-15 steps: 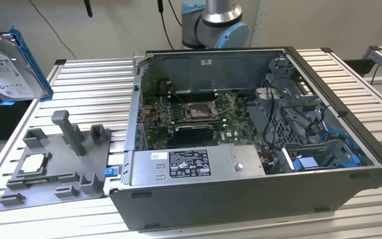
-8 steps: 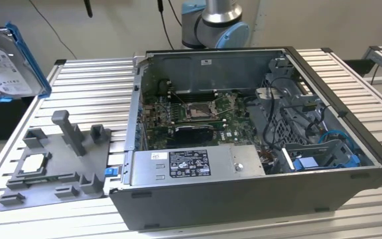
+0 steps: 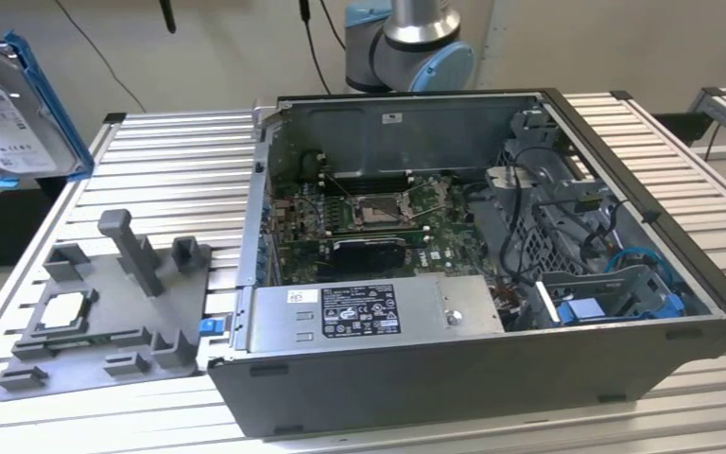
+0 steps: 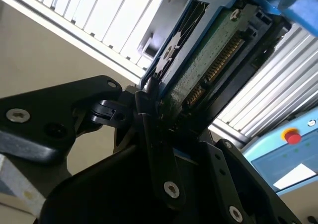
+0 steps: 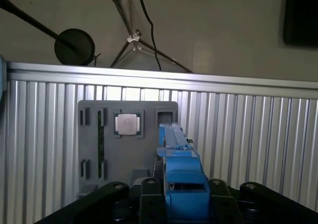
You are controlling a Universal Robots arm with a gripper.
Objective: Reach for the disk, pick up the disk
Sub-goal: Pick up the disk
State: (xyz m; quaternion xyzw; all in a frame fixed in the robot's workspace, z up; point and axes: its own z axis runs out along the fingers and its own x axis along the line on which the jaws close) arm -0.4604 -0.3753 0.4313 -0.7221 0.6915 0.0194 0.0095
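The gripper (image 4: 158, 112) is recorded as clamped: in the second wrist view its black fingers (image 4: 149, 134) are closed against the near edge of the disk (image 4: 213, 55). The disk's green circuit board and a row of gold contacts are shown there, edged by the blue frame. In the first wrist view the disk is seen edge-on, its blue frame gripped between the black jaws.

In the exterior view the disk is held in the air at that view's left edge, standing nearly upright with the white label turned to the camera. It is clear of the table (image 3: 174, 161) and well apart from the computer case (image 3: 464, 378).

1 grey fixture plate (image 3: 111, 326) is noted on the table, on the exterior view's left, beside the case. 1 small square silver chip (image 5: 128, 123) is seated in a recess of the plate. 1 tall post (image 3: 136, 251) stands upright on the plate, with several low blocks around it.

The case lies open on the table. Inside are seen a motherboard (image 3: 376, 213), a labelled metal box (image 3: 363, 312) against the near wall, black cables and a blue bracket (image 3: 584, 310).

The table is made of ribbed aluminium slats. The arm's base (image 3: 411, 43) stands behind the case. Beyond the table edge, 1 round stand foot (image 5: 74, 46) and cables are seen on a plain floor. 1 red button (image 4: 291, 134) on a pale blue panel is also noted.
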